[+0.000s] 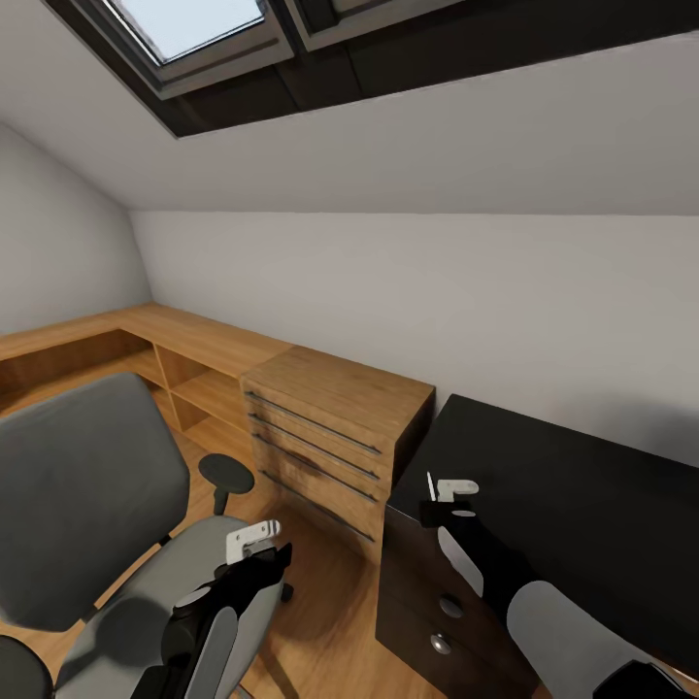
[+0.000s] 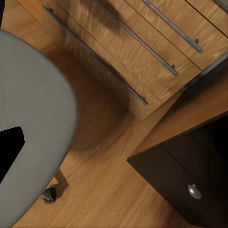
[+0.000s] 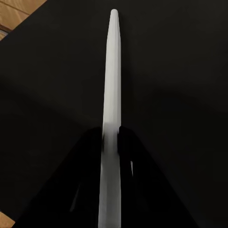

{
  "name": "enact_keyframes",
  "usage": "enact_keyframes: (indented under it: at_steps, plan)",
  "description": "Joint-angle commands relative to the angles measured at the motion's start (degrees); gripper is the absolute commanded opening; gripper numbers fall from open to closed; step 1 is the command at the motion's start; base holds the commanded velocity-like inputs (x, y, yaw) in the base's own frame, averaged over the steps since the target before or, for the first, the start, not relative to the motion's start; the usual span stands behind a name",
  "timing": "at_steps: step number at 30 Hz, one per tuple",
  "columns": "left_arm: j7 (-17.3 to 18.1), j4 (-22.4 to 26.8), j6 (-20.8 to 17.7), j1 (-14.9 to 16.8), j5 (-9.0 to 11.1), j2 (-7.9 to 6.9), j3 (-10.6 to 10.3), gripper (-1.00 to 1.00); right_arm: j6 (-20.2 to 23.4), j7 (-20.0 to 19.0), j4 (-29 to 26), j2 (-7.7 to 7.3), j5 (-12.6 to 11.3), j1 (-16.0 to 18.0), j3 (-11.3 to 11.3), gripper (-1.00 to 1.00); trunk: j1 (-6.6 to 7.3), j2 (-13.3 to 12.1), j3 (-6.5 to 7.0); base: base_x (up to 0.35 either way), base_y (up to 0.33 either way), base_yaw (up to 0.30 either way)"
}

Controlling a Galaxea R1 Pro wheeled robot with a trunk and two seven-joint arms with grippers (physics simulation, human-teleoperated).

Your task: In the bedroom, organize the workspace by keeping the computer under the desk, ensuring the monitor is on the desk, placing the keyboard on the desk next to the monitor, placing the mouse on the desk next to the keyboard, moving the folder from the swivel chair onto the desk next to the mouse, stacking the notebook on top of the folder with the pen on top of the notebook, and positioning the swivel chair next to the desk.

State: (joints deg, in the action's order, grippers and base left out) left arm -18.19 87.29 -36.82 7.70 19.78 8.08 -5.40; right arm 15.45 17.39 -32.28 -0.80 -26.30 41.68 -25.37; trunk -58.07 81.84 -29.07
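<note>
Above the desk (image 1: 582, 466), right hand (image 1: 434, 500) pinches one pen (image 3: 111, 95).

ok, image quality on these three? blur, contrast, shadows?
Head view: wide-angle, sharp, soft shadow on the swivel chair seat. Right wrist view: white pen against the black desk, strong contrast, its near end soft-edged. Left wrist view: dresser grain slightly smeared.

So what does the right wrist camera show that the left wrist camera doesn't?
The right wrist view shows the right gripper shut on a thin white pen, held above the black desk top. The left wrist view shows the grey padded swivel chair seat, the light wooden dresser and the wooden floor. Both show part of the black desk.
</note>
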Motion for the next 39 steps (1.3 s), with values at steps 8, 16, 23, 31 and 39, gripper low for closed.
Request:
enact_keyframes:
  at_steps: [8, 16, 23, 31, 39]
  plan:
    - [-0.53, 0.07, -0.16, 0.04, 0.61, 0.00, -0.04, 1.00, 0.19, 0.68, -0.79, -0.08, -0.61, 0.07, -0.46, -1.00, 0.00, 0.04, -0.06, 0.000, 0.000, 0.000]
    - [-0.52, 0.07, -0.18, 0.04, 0.62, 0.00, -0.04, 1.00, 0.19, 0.71, -1.37, -0.08, -0.63, 0.07, -0.45, -1.00, 0.00, 0.04, -0.06, 0.000, 0.000, 0.000]
    - [-0.53, 0.07, -0.18, 0.04, 0.62, 0.00, -0.05, 1.00, 0.19, 0.71, -1.39, -0.08, -0.65, 0.07, -0.47, -1.00, 0.00, 0.04, -0.06, 0.000, 0.000, 0.000]
    - [-0.53, 0.07, -0.17, 0.04, 0.62, 0.00, -0.05, 1.00, 0.19, 0.75, -1.40, -0.08, -0.66, 0.07, -0.47, -1.00, 0.00, 0.04, -0.06, 0.000, 0.000, 0.000]
    - [-0.53, 0.07, -0.17, 0.04, 0.62, 0.00, -0.05, 1.00, 0.26, 0.79, -1.47, -0.08, -0.68, 0.07, -0.47, -1.00, 0.00, 0.04, -0.06, 0.000, 0.000, 0.000]
